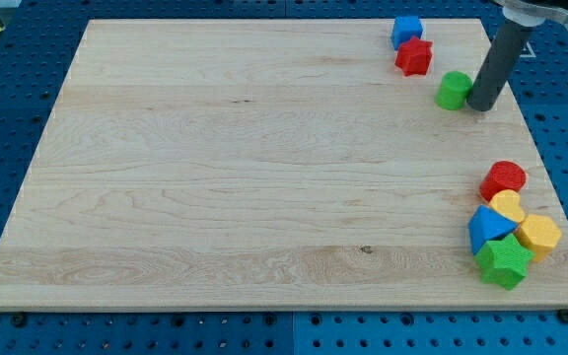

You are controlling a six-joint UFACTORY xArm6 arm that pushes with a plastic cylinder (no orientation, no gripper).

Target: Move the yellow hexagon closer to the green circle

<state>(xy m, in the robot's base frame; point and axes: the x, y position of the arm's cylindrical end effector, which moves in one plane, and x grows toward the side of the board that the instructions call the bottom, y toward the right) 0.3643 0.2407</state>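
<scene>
The green circle [452,90] lies near the view's top right on the wooden board [264,168]. My tip [480,104] rests on the board just right of the green circle, touching or nearly touching it. The yellow hexagon [538,236] lies at the view's bottom right, at the right edge of a cluster of blocks, far below my tip.
A blue cube [406,30] and a red star [413,57] sit at the top, left of the green circle. The bottom-right cluster holds a red cylinder [504,179], a yellow heart [507,206], a blue triangle [487,229] and a green star [504,261].
</scene>
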